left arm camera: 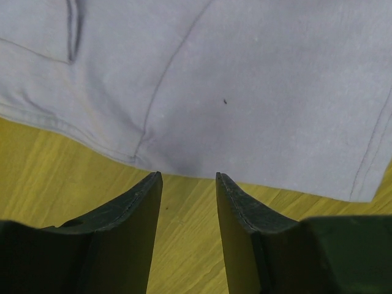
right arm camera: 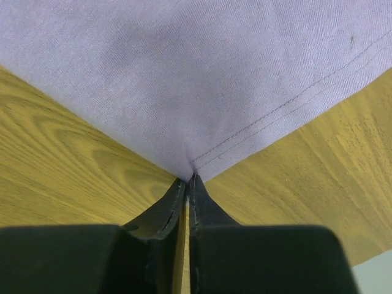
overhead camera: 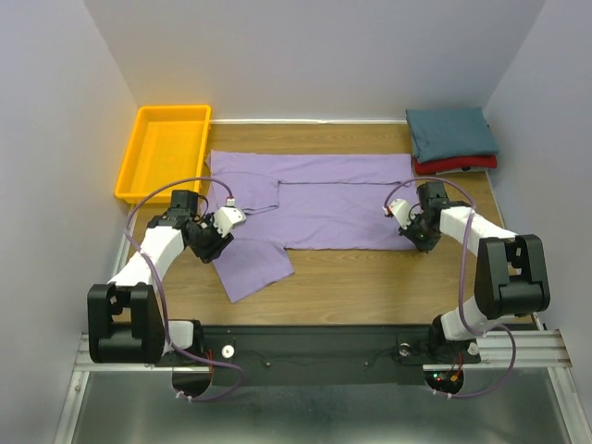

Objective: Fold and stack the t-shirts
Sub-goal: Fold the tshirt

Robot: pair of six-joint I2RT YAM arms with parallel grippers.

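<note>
Pale walls box in my wooden worktop (overhead camera: 370,287). At upper right, a teal shirt (overhead camera: 450,129) lies folded on a folded red shirt (overhead camera: 458,165); I judge those two done. The purple shirt (overhead camera: 324,208) sprawls mid-frame, not yet folded up. My right pincer (right arm camera: 187,182) pinches its corner. My left pincer (left arm camera: 188,177) is spread at its hem, gripping nothing. Three shirts in all, and one yellow tray (overhead camera: 162,153) at upper left.

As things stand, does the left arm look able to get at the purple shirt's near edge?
Probably yes: the left arm has its jaws open right at the purple shirt hem, with only bare table around them and nothing in the way.
</note>
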